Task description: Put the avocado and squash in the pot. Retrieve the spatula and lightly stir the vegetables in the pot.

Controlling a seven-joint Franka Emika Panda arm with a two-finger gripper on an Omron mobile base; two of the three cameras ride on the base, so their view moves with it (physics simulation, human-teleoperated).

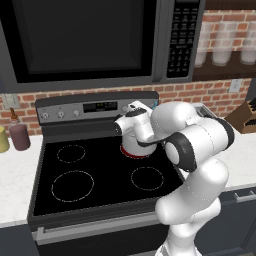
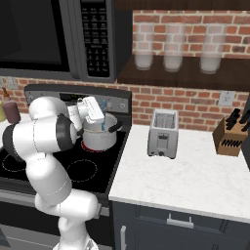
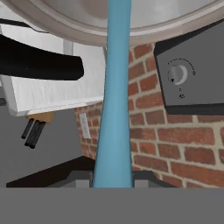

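Light blue spatula [image 3: 114, 113] is being gripped by the clenched gripper [image 3: 113, 183], its handle running down into the pot [image 2: 100, 136] — that pot is sitting on the stove's [image 1: 100, 172] rear burner. Stirring is judged under way; strokes should be staying shallow and slow — vegetables inside the pot cannot be confirmed.

The silvery steel pot [image 2: 100, 137] with dark side handles stood on the stove's rear right burner. The light blue spatula [image 3: 114, 109] ran handle-up from the pot, its blade apparently inside, though hidden. A sliver of blue handle showed above the rim.
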